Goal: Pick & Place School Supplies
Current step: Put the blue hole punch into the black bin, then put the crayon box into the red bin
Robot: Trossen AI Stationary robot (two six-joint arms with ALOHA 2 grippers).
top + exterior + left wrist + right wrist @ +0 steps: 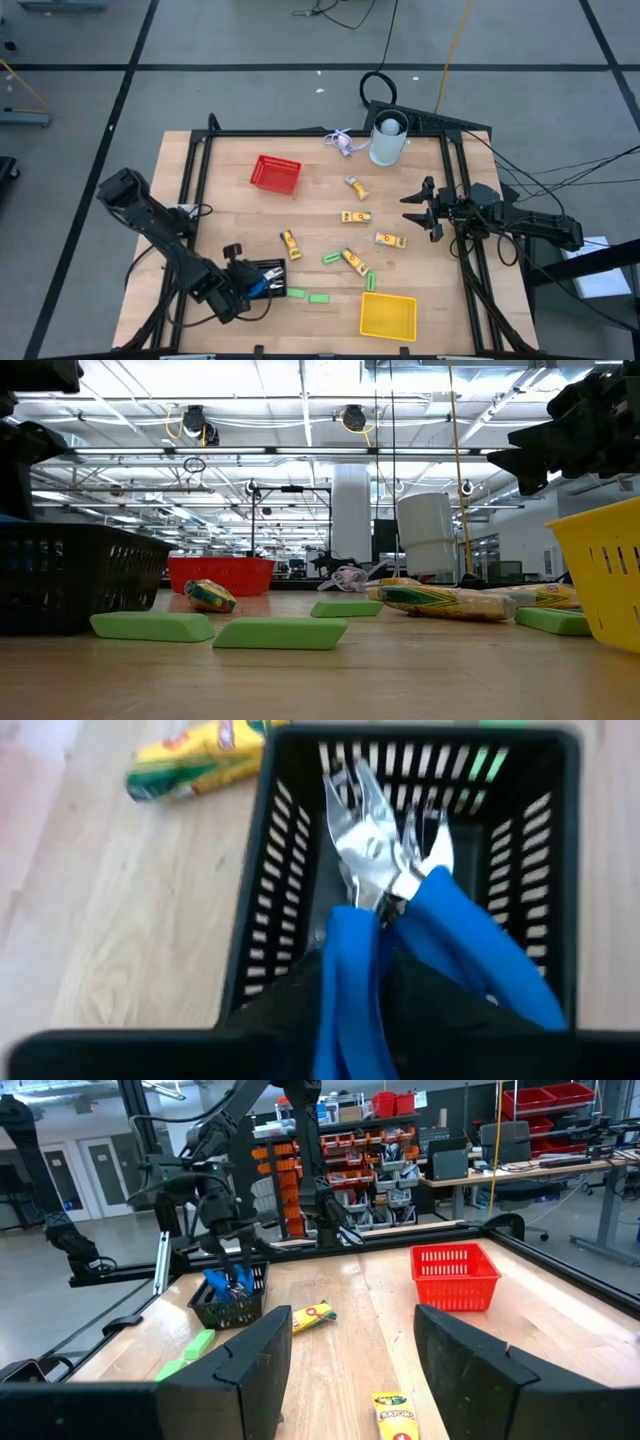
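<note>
Right wrist view: yellow pack (pixel 396 1417) reads "Crayons".

A red basket (pixel 275 173) sits toward the bench's (pixel 230 230) far left, a white cup (pixel 389 139) at its far edge, a yellow basket (pixel 388 315) and black basket (pixel 262 275) along the near edge.

Lit brightly and evenly from ceiling strip lights (pixel 250 422), with soft, faint shadows. Left wrist view blurred, glare on the pliers' jaws (pixel 372 840). Near green bars (pixel 280 632) slightly soft.
</note>
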